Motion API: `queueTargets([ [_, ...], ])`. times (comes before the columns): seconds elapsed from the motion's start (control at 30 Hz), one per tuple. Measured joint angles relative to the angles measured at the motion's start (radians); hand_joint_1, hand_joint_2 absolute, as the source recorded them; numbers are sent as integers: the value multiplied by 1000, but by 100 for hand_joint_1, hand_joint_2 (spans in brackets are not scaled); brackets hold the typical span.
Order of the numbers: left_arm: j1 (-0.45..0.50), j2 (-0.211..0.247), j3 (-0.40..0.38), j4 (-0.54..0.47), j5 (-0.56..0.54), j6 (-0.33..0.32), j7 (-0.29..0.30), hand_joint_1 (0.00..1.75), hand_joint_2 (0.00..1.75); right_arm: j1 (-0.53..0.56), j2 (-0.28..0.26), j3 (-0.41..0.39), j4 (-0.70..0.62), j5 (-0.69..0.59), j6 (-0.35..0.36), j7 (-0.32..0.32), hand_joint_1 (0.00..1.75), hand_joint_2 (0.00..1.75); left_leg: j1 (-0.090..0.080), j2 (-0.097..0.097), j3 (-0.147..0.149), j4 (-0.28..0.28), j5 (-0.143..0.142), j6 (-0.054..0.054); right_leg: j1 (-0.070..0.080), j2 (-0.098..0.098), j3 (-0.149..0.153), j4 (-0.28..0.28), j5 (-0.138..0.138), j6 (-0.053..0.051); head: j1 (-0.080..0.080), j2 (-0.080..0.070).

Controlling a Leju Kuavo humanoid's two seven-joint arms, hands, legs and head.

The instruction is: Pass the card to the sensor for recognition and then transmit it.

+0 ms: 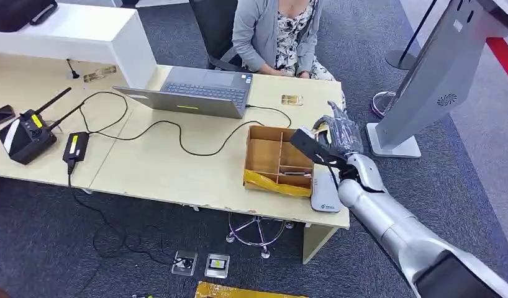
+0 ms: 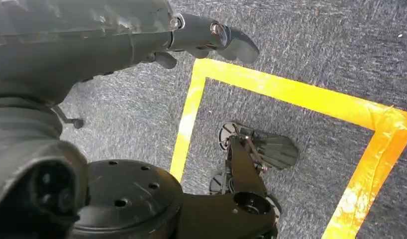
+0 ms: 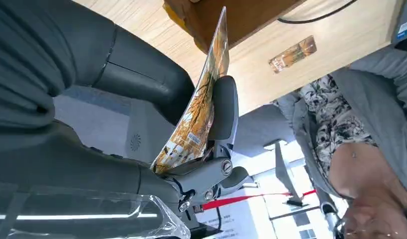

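Now pinching the orange patterned card (image 3: 199,112) upright between thumb (image 3: 142,79) and fingers (image 3: 222,112) of the right hand (image 1: 340,138), raised beside the cardboard divider box (image 1: 277,162) at the desk's (image 1: 158,167) right end, above the white sensor (image 1: 325,194). Hanging the left hand (image 2: 117,35) over grey carpet (image 2: 311,45), fingers open, holding nothing.
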Motion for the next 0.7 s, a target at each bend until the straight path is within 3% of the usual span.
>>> queueTargets([
  [0.7, -12, 0, -23, 0, -29, -23, 9, 0, 0, -5, 2, -1, 22, 31, -7, 48, 175, 175, 0, 0, 0, 0, 0, 0, 0, 1, 0, 0, 0, 0, 0, 0],
])
